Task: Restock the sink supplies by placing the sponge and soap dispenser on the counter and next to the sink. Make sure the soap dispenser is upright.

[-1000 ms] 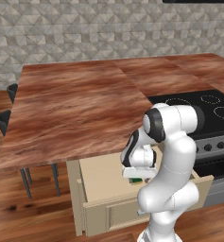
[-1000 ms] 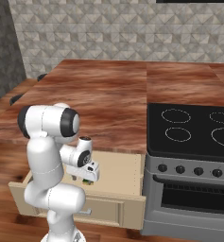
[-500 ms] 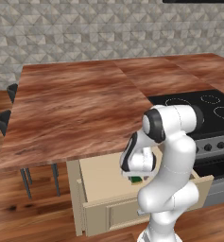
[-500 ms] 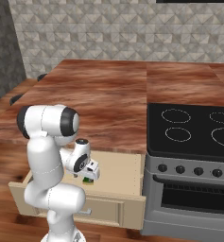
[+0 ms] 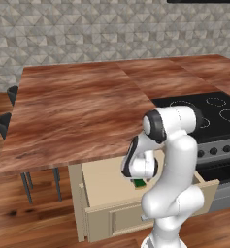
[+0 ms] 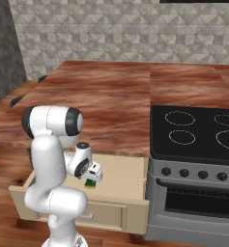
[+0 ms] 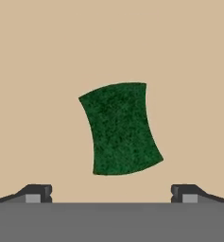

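Inside the pulled-out drawer [image 6: 130, 181] under the counter [image 5: 77, 116], the gripper [image 7: 111, 193] points straight down with its jaws spread wide and holding nothing; since a second ago it has sunk a little lower toward the drawer floor, while the base views are unshifted. The sponge [image 7: 120, 128] lies flat on the beige floor below, between the two fingertips [image 7: 38, 193] but untouched, its dark green face up. The reddish-brown counter runs beside a black stovetop [image 6: 198, 130]; a grey tiled wall [image 5: 87, 34] stands behind, wood floor [image 5: 34, 223] below
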Available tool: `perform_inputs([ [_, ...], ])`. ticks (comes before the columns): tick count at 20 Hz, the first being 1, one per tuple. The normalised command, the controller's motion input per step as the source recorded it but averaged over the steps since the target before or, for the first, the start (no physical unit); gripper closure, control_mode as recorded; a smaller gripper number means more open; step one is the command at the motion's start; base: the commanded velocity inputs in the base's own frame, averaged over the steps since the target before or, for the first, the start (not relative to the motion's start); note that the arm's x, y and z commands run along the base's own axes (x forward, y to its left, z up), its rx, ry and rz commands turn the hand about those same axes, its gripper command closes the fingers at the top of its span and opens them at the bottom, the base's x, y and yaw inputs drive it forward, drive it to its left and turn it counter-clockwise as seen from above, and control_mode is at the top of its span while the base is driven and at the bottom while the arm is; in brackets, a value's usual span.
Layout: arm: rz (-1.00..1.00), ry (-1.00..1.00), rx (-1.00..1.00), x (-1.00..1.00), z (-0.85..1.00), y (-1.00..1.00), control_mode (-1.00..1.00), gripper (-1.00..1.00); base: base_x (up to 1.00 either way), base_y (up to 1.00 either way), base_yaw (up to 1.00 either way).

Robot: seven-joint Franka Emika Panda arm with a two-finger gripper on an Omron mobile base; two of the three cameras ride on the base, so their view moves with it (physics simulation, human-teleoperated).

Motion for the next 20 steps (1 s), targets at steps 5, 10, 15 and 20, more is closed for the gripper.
perform_inputs([
  [5, 0.08, 0.00, -0.01, 0.42, -0.24, 0.00, -1.00, -1.00, 0.00, 0.00, 0.00],
  [10, 0.12, 0.00, 0.00, 0.26, -0.31, -0.01, -1.00, -1.00, 0.00, 0.00, 0.00],
  [15, 0.08, 0.00, 0.00, 0.03, -0.31, -0.01, -1.00, -1.00, 0.00, 0.00, 0.00],
  [20, 0.04, 0.00, 0.00, 0.00, -0.24, -0.02, -1.00, -1.00, 0.00, 0.00, 0.00],
])
